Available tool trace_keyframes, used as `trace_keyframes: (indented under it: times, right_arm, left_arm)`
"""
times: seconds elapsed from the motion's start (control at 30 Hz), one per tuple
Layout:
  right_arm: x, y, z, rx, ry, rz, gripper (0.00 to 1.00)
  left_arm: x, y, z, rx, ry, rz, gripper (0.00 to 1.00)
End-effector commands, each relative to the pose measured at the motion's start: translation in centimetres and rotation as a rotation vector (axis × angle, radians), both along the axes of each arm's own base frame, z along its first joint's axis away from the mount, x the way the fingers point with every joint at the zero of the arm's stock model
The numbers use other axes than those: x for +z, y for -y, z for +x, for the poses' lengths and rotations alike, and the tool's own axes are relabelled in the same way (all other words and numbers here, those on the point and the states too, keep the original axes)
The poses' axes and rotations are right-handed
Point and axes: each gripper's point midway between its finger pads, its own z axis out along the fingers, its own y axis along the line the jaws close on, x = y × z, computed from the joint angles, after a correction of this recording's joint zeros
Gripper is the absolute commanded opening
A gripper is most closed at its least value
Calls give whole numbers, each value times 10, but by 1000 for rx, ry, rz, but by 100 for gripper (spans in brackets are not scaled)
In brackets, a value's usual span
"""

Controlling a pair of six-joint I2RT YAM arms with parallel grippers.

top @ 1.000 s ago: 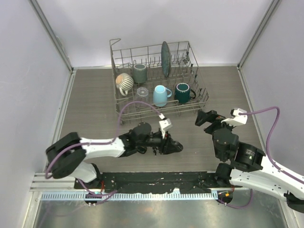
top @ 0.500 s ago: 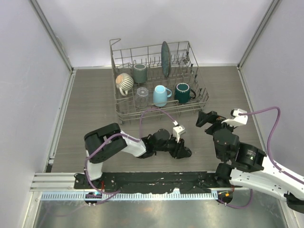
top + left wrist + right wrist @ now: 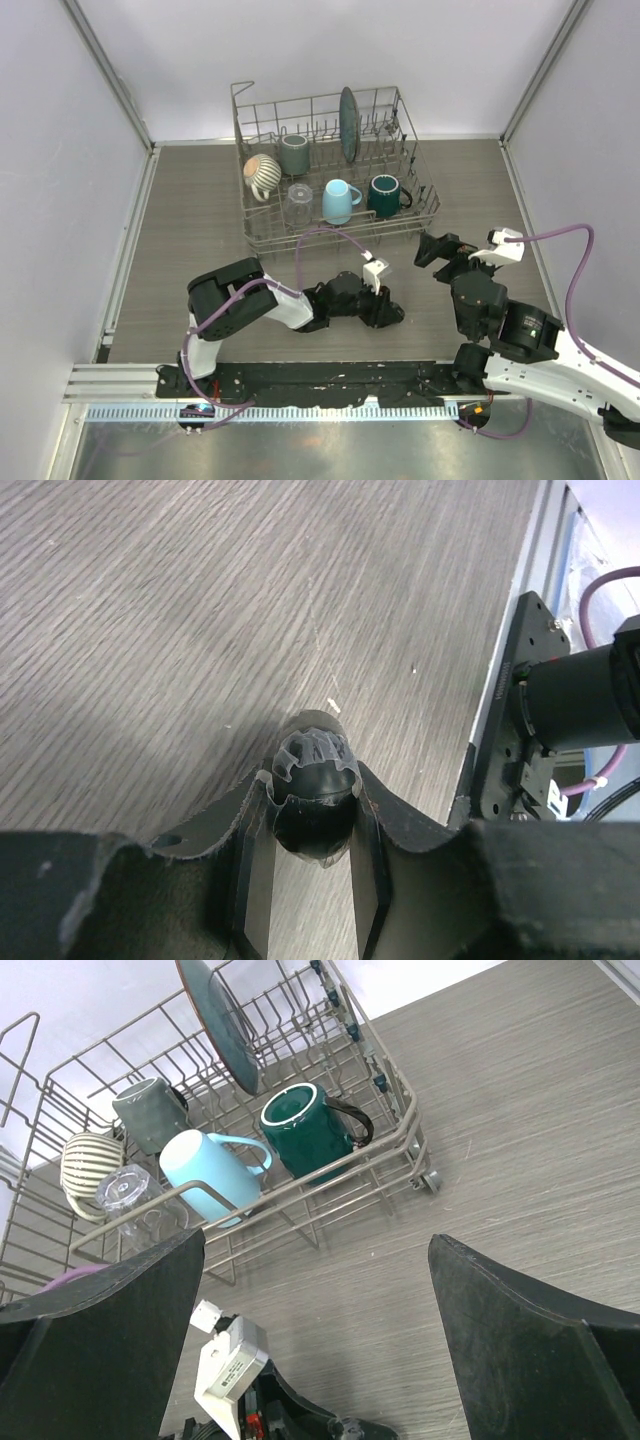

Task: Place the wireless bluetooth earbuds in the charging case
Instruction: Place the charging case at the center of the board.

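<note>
In the left wrist view, a small glossy black oval charging case [image 3: 314,772] sits pinched between my left gripper's [image 3: 313,785] two fingers, just above the wood-grain table. From above, the left gripper [image 3: 388,314] lies low over the table near the front middle, shut on the case. My right gripper [image 3: 432,250] hovers to its right with its jaws wide apart and nothing between them; in its own wrist view the right gripper [image 3: 315,1242] looks onto the dish rack and table. The wireless bluetooth earbuds are out of view.
A wire dish rack [image 3: 262,243] stands at the back middle, holding a striped mug [image 3: 263,176], a grey mug [image 3: 293,153], a light blue mug [image 3: 340,201], a dark green mug [image 3: 385,195], a clear glass [image 3: 299,198] and an upright dark plate [image 3: 348,124]. Grey walls close in both sides.
Over the last second my left arm has carried its gripper down toward the table and slightly to the right. The right arm has stayed put, jaws still wide.
</note>
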Motion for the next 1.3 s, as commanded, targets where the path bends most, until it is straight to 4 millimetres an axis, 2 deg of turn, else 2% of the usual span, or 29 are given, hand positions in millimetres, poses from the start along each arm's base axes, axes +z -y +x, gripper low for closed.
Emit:
trace_keyframes:
  times: [0.0,0.1,0.2,0.27,0.33,0.47,0.5,0.53,0.8,0.83,0.9,0.93,1.0,1.03,1.07,1.13,1.17,1.2,1.27]
  right_arm:
    - [24,12,0,-53,46,43,100]
    - [26,14,-1,-52,50,48,100]
    - [28,15,-2,-53,53,47,100]
    - [27,16,-2,-50,53,47,100]
    - [27,17,-3,-51,53,50,100]
    - [27,18,-4,-49,54,53,100]
    - [28,18,-4,-47,55,55,100]
    - [28,19,-4,-48,54,55,100]
    - [36,28,-7,-71,69,62,100]
    - [37,29,-7,-70,70,62,100]
    - [40,32,-8,-79,74,60,100]
    - [41,32,-8,-81,75,56,100]
    - [43,33,-8,-83,76,53,100]
    - [42,31,-7,-80,71,39,100]
    - [41,30,-6,-77,68,29,100]
    - [34,25,-4,-69,52,-12,100]
    - [30,22,-3,-64,43,-28,100]
    - [24,18,-2,-52,32,-49,100]
    - [19,4,2,-5,19,-96,100]
  left_arm:
    - [22,8,11,43,40,-28,34]
    - [21,7,9,27,31,-1,45]
    - [23,6,10,39,34,-1,49]
    - [24,4,11,45,36,6,55]
    - [22,2,11,48,33,23,68]
    - [29,-3,14,71,56,26,80]
    - [34,-4,15,78,65,23,91]
    - [34,-5,15,79,67,33,94]
    - [73,-10,12,65,164,68,100]
    - [90,-9,12,68,185,45,100]
    - [102,-14,11,74,220,57,100]
    - [122,-15,11,77,242,26,100]
    - [137,-20,5,57,278,28,100]
    - [153,-23,8,78,312,7,100]
    - [182,-29,3,70,347,-46,100]
    - [217,-40,3,57,441,-69,100]
    - [245,-50,3,67,493,-96,100]
    - [246,-60,6,75,525,-38,100]
    - [292,-76,13,111,646,-52,100]
